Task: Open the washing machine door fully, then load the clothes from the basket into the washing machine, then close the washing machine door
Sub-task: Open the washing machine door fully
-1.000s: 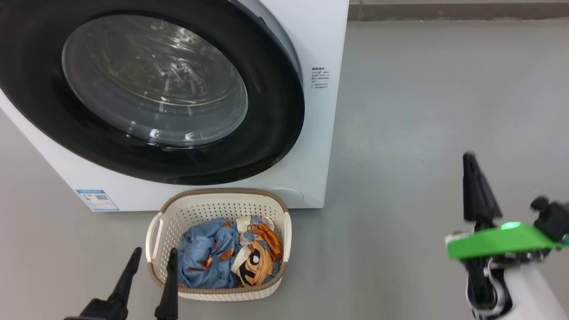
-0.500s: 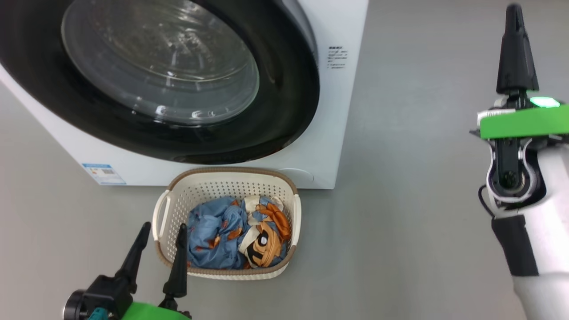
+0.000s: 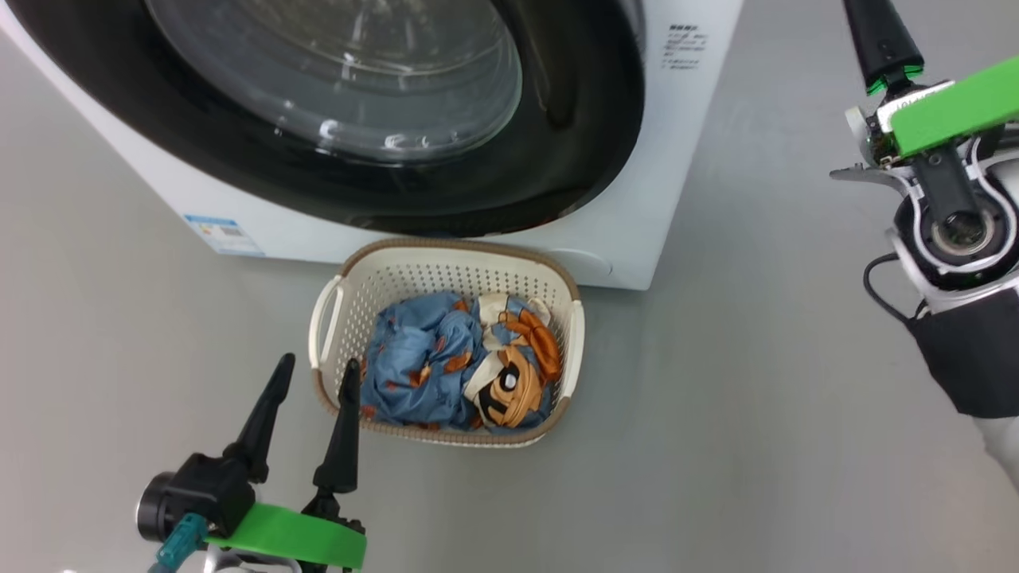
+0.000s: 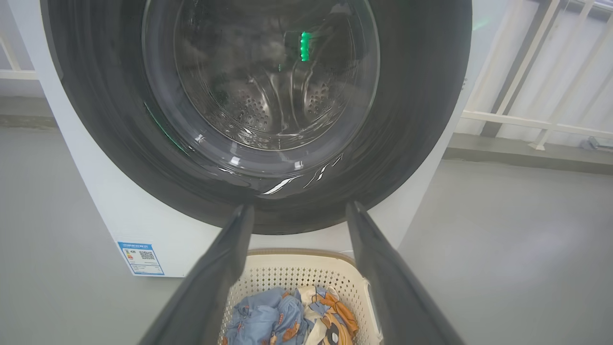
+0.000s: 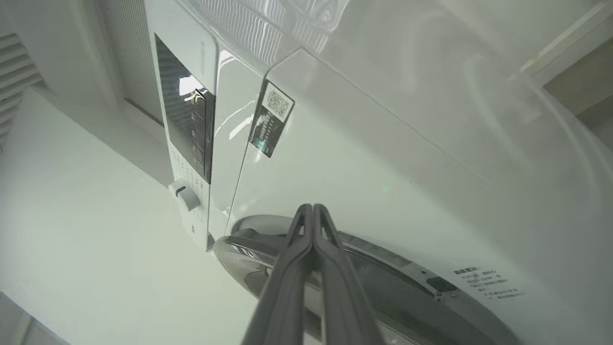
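Observation:
The white washing machine stands at the top of the head view. Its round black door with the glass bowl looks closed against the front; the left wrist view shows this door with the steel drum behind the glass. The cream basket sits on the floor just before the machine and holds the clothes, one light blue and one orange and cream. My left gripper is open and empty beside the basket's left handle. My right gripper is shut and empty, raised by the machine's right side near the door's rim.
Bare grey floor spreads right of the machine and the basket. A white railing runs behind the machine on the right. The machine's control panel with a knob shows in the right wrist view.
The head camera has shifted, so machine and basket sit more to the right. My right arm has risen from the lower right to the upper right, staying shut. The left gripper stays open.

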### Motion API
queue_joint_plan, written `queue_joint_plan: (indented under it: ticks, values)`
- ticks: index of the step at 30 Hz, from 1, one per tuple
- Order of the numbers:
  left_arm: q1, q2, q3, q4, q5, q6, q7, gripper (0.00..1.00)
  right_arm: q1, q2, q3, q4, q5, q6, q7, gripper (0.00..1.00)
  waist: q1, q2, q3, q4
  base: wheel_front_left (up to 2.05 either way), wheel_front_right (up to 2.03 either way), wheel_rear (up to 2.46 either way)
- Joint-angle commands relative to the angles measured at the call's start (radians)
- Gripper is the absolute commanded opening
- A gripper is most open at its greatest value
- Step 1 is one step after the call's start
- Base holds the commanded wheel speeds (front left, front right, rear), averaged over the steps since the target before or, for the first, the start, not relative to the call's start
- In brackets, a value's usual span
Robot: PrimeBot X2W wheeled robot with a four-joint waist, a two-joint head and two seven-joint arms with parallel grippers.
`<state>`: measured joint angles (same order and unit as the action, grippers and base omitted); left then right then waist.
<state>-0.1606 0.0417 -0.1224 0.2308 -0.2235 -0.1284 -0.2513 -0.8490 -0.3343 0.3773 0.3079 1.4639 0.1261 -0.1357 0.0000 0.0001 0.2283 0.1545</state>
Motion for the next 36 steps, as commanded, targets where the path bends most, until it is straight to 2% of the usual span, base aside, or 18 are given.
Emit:
queue_joint_plan:
  ticks: [1, 8, 16, 24, 36]
  values:
    - [-0.034, 0.009, 0.023, -0.026, -0.016, 0.003, -0.01, 1.0, -0.026, -0.009, 0.012, -0.021, 0.079, 0.005, 0.079, 0.0, 0.0, -0.0001, 0.048, 0.036, 0.0, 0.0, 0.0]
    - [-0.067, 0.009, 0.0, -0.029, -0.034, 0.006, -0.01, 1.0, -0.103, -0.045, 0.01, 0.047, 0.205, 0.005, 0.363, 0.0, 0.0, -0.0001, 0.104, 0.061, 0.0, 0.0, 0.0]
    - [-0.094, 0.009, -0.022, -0.031, -0.047, 0.009, -0.01, 1.0, -0.179, -0.045, -0.03, 0.133, 0.242, 0.005, 0.577, 0.0, 0.0, -0.0001, 0.152, 0.08, 0.0, 0.0, 0.0]
    - [-0.113, 0.009, -0.042, -0.039, -0.065, 0.015, -0.01, 1.0, -0.232, -0.024, -0.051, 0.195, 0.219, 0.005, 0.682, 0.0, 0.0, -0.0001, 0.188, 0.1, 0.0, 0.0, 0.0]
    - [-0.134, 0.009, -0.07, -0.057, -0.086, 0.026, -0.01, 1.0, -0.285, -0.001, -0.07, 0.211, 0.151, 0.005, 0.702, 0.0, 0.0, -0.0001, 0.224, 0.129, 0.0, 0.0, 0.0]
